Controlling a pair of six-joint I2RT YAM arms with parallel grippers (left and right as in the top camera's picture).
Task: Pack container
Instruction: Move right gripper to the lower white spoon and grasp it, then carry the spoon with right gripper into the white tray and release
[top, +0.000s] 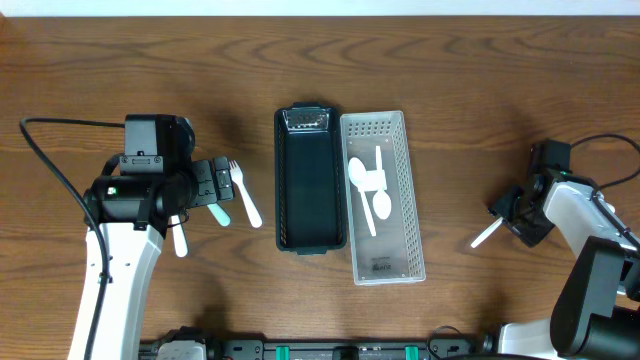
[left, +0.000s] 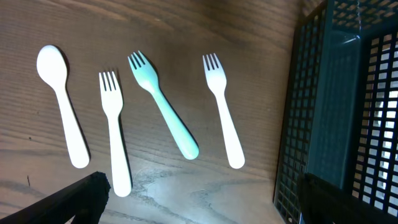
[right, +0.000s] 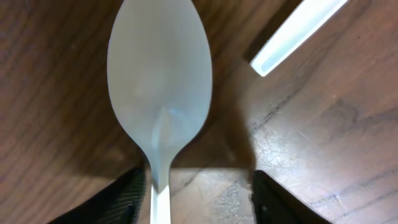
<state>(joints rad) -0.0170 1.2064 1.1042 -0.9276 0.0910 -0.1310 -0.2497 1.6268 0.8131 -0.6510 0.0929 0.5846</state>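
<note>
Straddling the handle of the spoon (right: 160, 81) with its fingers apart, the right tool (right: 198, 186) grips nothing; closing off-centre could flick it across the desk (right: 323, 143) toward the stray white handle (right: 298, 34) nearby. The clear container (top: 390, 250), holding two spoons (top: 357, 172), lies well apart at mid-desk.

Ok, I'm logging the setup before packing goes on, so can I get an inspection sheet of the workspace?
Surface: wooden table, dark grain.
Job's things: dark basket and clear perforated tray side by side; two white spoons in the tray. Beside the basket lie a white spoon, white fork, teal fork, second white fork.
Clutter: nothing seen.
Grippers: left gripper open above that cutlery; right gripper open, fingers astride the handle of a loose spoon, another white handle nearby.
Cables: black cable loops off the left arm; another by the right arm.
Surroundings: pale strip beyond the table's far edge.
</note>
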